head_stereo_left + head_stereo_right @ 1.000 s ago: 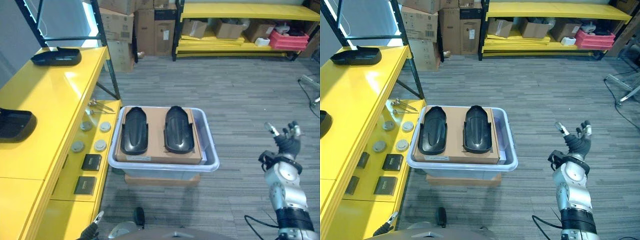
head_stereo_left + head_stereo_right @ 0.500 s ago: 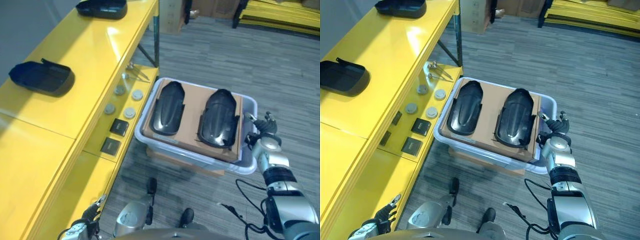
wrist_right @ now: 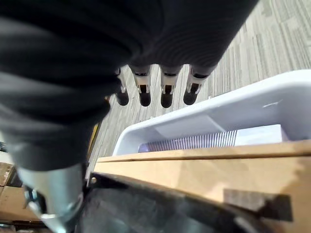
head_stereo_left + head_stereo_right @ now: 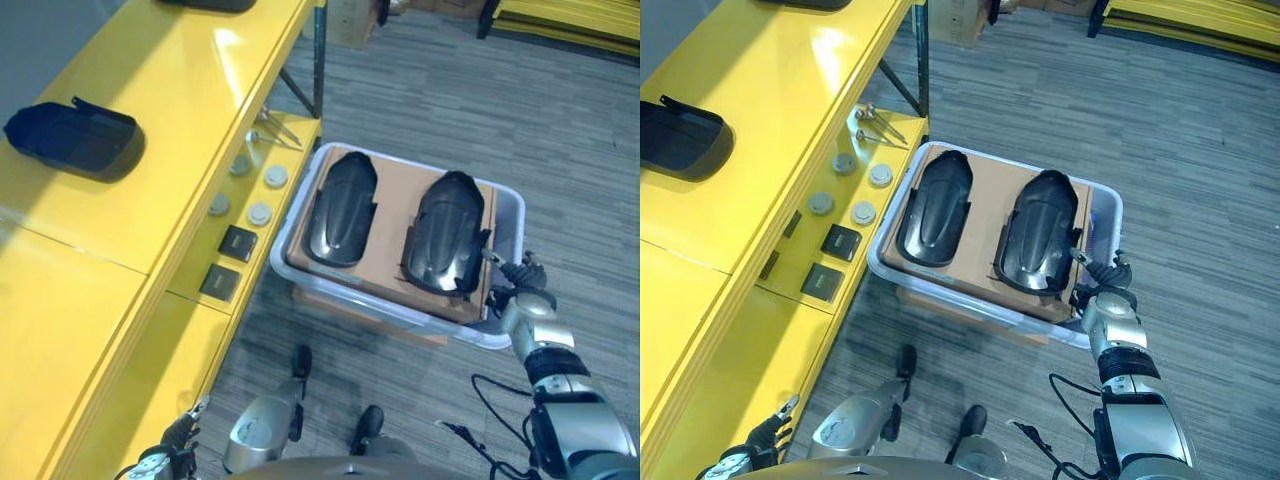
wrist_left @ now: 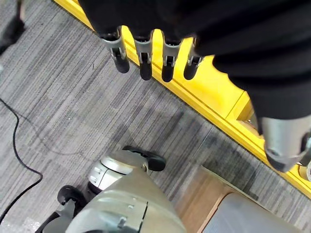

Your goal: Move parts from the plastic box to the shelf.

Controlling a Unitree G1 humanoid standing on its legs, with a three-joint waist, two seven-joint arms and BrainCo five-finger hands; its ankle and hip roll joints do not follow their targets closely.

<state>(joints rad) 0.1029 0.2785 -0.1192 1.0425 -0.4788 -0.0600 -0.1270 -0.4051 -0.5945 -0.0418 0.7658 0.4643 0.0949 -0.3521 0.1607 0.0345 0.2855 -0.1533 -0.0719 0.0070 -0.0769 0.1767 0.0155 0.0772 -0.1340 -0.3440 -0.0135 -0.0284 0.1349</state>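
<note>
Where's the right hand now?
In the eye views, the right hand sits at the box's near right corner, beside the right-hand part.

1. The head views are evenly bright, lit from overhead; a white glare patch lies on the yellow shelf point(image 4: 150, 110) toward 11 o'clock
2. The glossy black parts point(image 4: 342, 205) in the plastic box point(image 4: 508, 215) carry soft highlights along their curved tops
3. Soft shadow darkens the floor point(image 4: 1200, 180) under the box and along the shelf's foot
4. In the right wrist view the robot hand point(image 3: 160, 92) is blurred and dark, while the box rim beyond is brightly lit
5. The left wrist view is sharp on the floor
</note>
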